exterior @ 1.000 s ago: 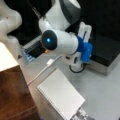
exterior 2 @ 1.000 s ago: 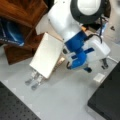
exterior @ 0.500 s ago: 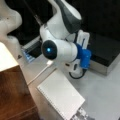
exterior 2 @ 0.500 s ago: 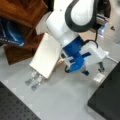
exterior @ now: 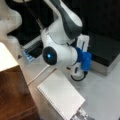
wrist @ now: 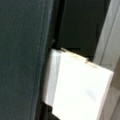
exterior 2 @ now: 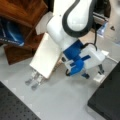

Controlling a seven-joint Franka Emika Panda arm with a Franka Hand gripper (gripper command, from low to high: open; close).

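Front views both show the white board: in a front view it leans tilted against the wooden shelf [exterior 2: 22, 15] at the left, board [exterior 2: 46, 56] low edge near the grey worktop [exterior 2: 62, 100], and the gripper [exterior 2: 35, 80] shows to the right of the board with its jaws open. Right of it sit the arm's white body and blue mount [exterior 2: 75, 58], then a black block [exterior 2: 107, 100].

In a front view the flat box [exterior 2: 47, 56] leans against the wooden shelf [exterior 2: 22, 15] at a front view's left. The claw [exterior 2: 33, 80] is open to its right, above the tabletop [exterior 2: 62, 100]. The arm [exterior 2: 75, 30] is to its right.
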